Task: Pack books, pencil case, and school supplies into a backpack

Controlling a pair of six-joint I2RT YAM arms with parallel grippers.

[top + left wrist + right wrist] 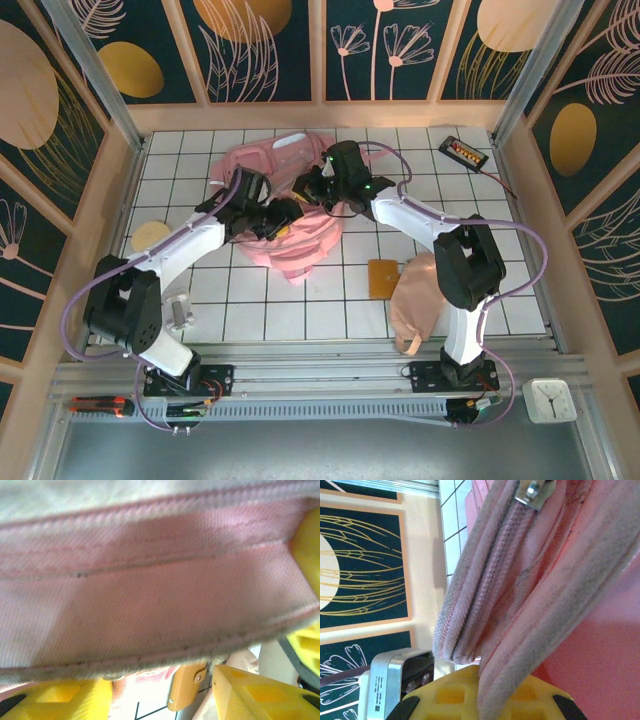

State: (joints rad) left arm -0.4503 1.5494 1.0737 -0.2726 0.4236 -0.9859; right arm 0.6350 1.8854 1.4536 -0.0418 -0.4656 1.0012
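Pink cloth makes up the backpack [305, 250], so it looks soft, floppy and light, and I think it will sag and fold when lifted. The best place to hold it seems to be the thick stitched edge by the zip, or the little metal zip pull [532, 491]. It lies in the middle of the white tiled surface [250, 310]. The right gripper [318, 188] is closed tight on the backpack's pink edge. The left gripper [283, 215] is at the backpack's left side with its yellow fingers [250, 692] apart, and a pink strip lies across them and does not look pinched. Just right of the backpack lie the orange pad [383, 278] and the peach pencil case [415, 300], which looks limp too. No words can be read on the backpack. The black gadget [465, 152], far to the backpack's right, has red marks too small to read.
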